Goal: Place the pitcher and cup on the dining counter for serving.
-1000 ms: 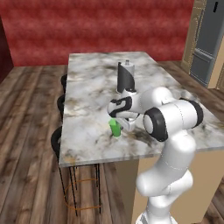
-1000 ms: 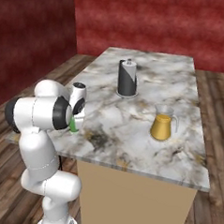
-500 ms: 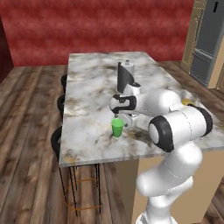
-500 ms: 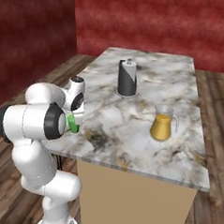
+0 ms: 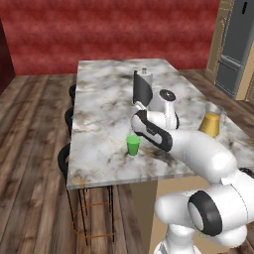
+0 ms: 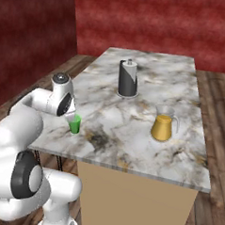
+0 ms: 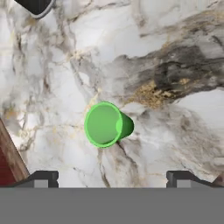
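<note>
A: While the gripper (image 7: 111, 177) hangs over the dining counter (image 5: 104, 99), how do its jaws stand?

B: Spread wide, nothing between them. In the hand view the two finger tips (image 7: 43, 177) sit far apart at the bottom, and the cup (image 7: 107, 124) stands free on the marble beyond them, rim up, untouched.

A: Cup location?

B: Upright on the counter, near the long edge with the stools (image 5: 64, 161), toward the near end. Left base view shows the cup (image 5: 132, 145) just beside the arm's wrist, apart from it. Right base view shows it (image 6: 75, 124) just below the hand, close to the near left corner.

A: Pitcher?

B: The pitcher (image 6: 163, 124) stands upright on the same counter, near the opposite long edge, well apart from the cup. Orange-yellow liquid fills its lower part. Left base view has it (image 5: 211, 121) behind the arm's forearm.

A: Anything else on the top?

B: A dark cylindrical canister (image 6: 128, 78) with a white patch and a small knob, upright around the middle of the counter, farther back than both. Its base edge shows at the top left corner of the hand view.
</note>
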